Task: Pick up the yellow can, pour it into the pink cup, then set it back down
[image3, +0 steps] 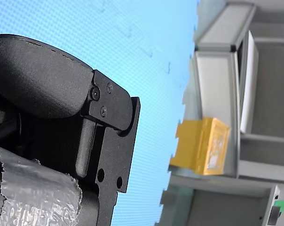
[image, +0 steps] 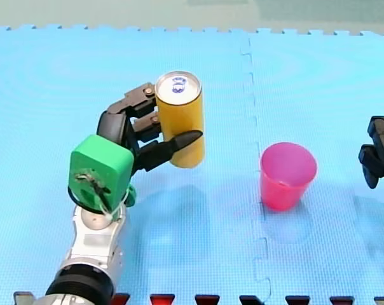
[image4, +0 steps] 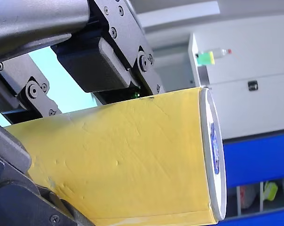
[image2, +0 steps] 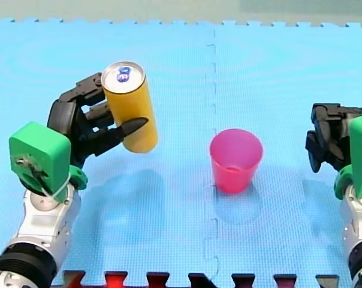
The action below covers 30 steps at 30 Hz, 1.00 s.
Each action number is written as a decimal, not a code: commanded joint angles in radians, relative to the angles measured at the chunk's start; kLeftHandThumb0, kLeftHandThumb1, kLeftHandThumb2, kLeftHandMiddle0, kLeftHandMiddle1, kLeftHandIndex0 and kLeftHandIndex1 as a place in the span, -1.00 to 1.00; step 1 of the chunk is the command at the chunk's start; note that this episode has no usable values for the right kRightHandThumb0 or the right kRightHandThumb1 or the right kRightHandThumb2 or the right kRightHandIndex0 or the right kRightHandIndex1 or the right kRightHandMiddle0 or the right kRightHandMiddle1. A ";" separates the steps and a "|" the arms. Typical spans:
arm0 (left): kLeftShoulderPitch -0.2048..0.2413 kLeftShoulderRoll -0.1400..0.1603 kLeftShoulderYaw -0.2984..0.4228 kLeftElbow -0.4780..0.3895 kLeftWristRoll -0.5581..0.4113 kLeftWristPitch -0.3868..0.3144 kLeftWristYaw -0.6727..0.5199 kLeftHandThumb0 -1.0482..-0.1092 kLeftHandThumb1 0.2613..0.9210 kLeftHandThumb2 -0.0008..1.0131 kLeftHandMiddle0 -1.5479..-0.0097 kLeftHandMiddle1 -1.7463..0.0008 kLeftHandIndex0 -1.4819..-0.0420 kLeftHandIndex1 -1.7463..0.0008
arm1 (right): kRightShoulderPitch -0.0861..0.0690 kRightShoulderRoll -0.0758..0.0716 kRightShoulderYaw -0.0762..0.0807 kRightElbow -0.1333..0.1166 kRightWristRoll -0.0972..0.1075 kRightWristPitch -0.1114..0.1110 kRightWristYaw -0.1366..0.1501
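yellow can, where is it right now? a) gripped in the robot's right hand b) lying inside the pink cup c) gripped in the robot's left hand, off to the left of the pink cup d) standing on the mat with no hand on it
c: the left hand has its fingers wrapped around the yellow can, well apart from the pink cup; the right hand is off to the cup's right.

blue foam mat [image: 319, 82] of interlocking tiles — yellow box [image3: 203, 147] beyond its edge
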 commanded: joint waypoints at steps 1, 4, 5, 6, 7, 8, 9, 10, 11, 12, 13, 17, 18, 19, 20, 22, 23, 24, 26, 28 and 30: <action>0.005 0.006 0.006 -0.009 0.001 -0.010 0.002 0.39 0.62 -1.00 -0.72 0.99 -0.60 1.00 | 0.004 -0.008 -0.001 -0.004 0.002 -0.006 0.000; 0.010 0.010 0.005 -0.010 0.012 -0.011 0.011 0.40 0.62 -1.00 -0.72 0.99 -0.60 1.00 | 0.006 -0.010 -0.001 -0.004 0.002 -0.007 0.002; 0.012 0.011 0.004 -0.012 0.017 -0.010 0.015 0.41 0.62 -1.00 -0.72 0.99 -0.60 1.00 | 0.007 -0.010 -0.001 -0.004 0.002 -0.007 0.003; 0.013 0.012 0.004 -0.015 0.021 -0.010 0.018 0.41 0.62 -1.00 -0.72 0.99 -0.60 1.00 | 0.007 -0.011 -0.001 -0.004 0.002 -0.007 0.004; 0.015 0.013 0.004 -0.017 0.024 -0.010 0.019 0.41 0.62 -1.00 -0.72 1.00 -0.60 1.00 | 0.007 -0.011 -0.002 -0.004 0.002 -0.007 0.004; 0.017 0.013 0.004 -0.019 0.025 -0.011 0.020 0.41 0.62 -1.00 -0.72 1.00 -0.60 1.00 | 0.007 -0.012 -0.002 -0.004 0.003 -0.007 0.005; 0.020 0.014 0.005 -0.020 0.026 -0.013 0.019 0.42 0.62 -1.00 -0.72 1.00 -0.60 1.00 | 0.006 -0.013 -0.002 -0.003 0.003 -0.007 0.006; 0.021 0.017 0.006 -0.020 0.026 -0.015 0.018 0.42 0.62 -1.00 -0.72 1.00 -0.60 1.00 | 0.006 -0.013 -0.002 -0.003 0.003 -0.007 0.006; 0.022 0.019 0.007 -0.020 0.028 -0.017 0.019 0.42 0.62 -1.00 -0.72 1.00 -0.60 1.00 | 0.005 -0.014 -0.002 -0.003 0.003 -0.006 0.005; 0.023 0.021 0.007 -0.020 0.031 -0.019 0.021 0.42 0.62 -1.00 -0.72 1.00 -0.60 1.00 | 0.004 -0.014 -0.001 -0.003 0.002 -0.005 0.004; 0.024 0.023 0.006 -0.019 0.037 -0.022 0.028 0.42 0.62 -1.00 -0.72 1.00 -0.60 1.00 | 0.004 -0.015 0.000 -0.003 0.001 -0.004 0.003; 0.037 0.036 0.006 -0.018 0.057 -0.035 0.051 0.42 0.61 -1.00 -0.72 1.00 -0.60 1.00 | 0.005 -0.016 0.001 -0.004 0.000 -0.005 0.001; 0.042 0.039 0.008 -0.017 0.054 -0.038 0.049 0.42 0.61 -1.00 -0.72 1.00 -0.60 1.00 | 0.006 -0.017 0.001 -0.004 0.000 -0.005 0.001; 0.046 0.043 0.013 -0.014 0.048 -0.040 0.043 0.42 0.61 -1.00 -0.72 1.00 -0.60 1.00 | 0.007 -0.017 0.001 -0.004 0.001 -0.006 0.002; 0.050 0.047 0.018 -0.009 0.043 -0.040 0.039 0.42 0.61 -1.00 -0.72 1.00 -0.60 1.00 | 0.007 -0.018 0.001 -0.004 0.001 -0.006 0.003; 0.053 0.048 0.025 -0.005 0.037 -0.038 0.041 0.42 0.62 -1.00 -0.72 1.00 -0.60 1.00 | 0.008 -0.021 0.000 -0.003 0.002 -0.007 0.004; 0.054 0.047 0.027 -0.003 0.037 -0.037 0.044 0.42 0.62 -1.00 -0.72 1.00 -0.60 1.00 | 0.008 -0.022 0.000 -0.003 0.002 -0.007 0.005; 0.054 0.046 0.028 -0.001 0.037 -0.036 0.048 0.42 0.62 -1.00 -0.72 1.00 -0.60 1.00 | 0.008 -0.023 0.000 -0.003 0.001 -0.007 0.005; 0.054 0.044 0.028 0.004 0.038 -0.035 0.054 0.42 0.62 -1.00 -0.72 1.00 -0.60 1.00 | 0.009 -0.026 0.002 -0.003 -0.001 -0.008 0.004; 0.053 0.044 0.032 0.012 0.034 -0.033 0.051 0.42 0.62 -1.00 -0.71 1.00 -0.59 1.00 | 0.011 -0.030 0.002 -0.003 -0.001 -0.009 0.005; 0.051 0.042 0.037 0.019 0.025 -0.028 0.045 0.42 0.62 -1.00 -0.71 1.00 -0.59 1.00 | 0.013 -0.033 0.002 -0.004 0.000 -0.010 0.008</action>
